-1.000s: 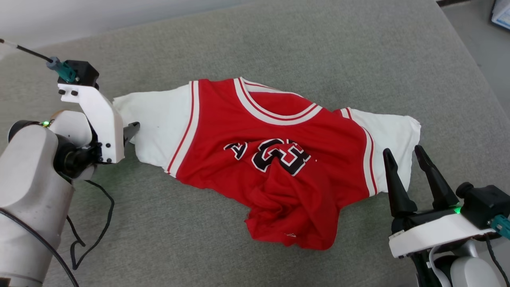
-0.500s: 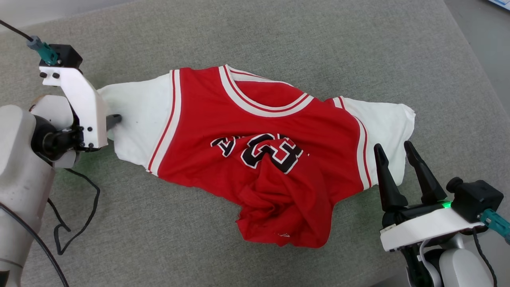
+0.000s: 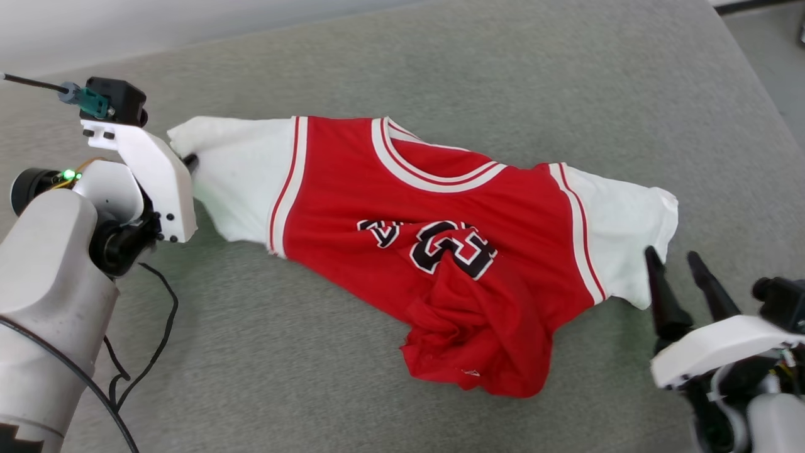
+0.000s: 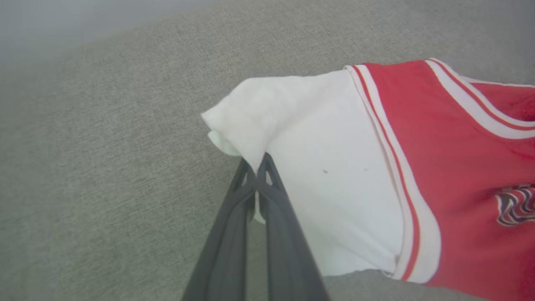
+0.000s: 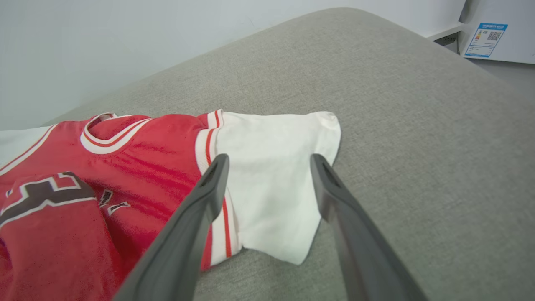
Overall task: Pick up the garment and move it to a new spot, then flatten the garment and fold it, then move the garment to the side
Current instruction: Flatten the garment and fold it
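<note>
The garment (image 3: pixel 440 207) is a red jersey with white short sleeves. It lies in the middle of the grey padded surface (image 3: pixel 503 69), spread from left to right, with the collar on the far side and the hem (image 3: pixel 478 352) crumpled into a heap on the near side. You can expect it to be light and very soft. It has no stiffness of its own, so it will hang and fold below any point where you lift it, and the smooth knit may slide out of thin fingers if the bite is small. It does not look fragile, but a pull from one corner alone will probably draw it into a rope rather than a flat sheet. For this reason the good places to hold are the two sleeves, near their outer edges. The left sleeve (image 4: pixel 309 138) is already taken: the left gripper (image 4: pixel 256 165) is closed on its outer edge, the two fingers pressed together on a pinch of white cloth. The right sleeve (image 5: pixel 271 146) is free. The right gripper (image 5: pixel 267 163) stands wide open just beside it on the near side, holding nothing, with its fingers pointing toward the sleeve. I judge that you need a deep bite there, well past the edge, before you lift.
</note>
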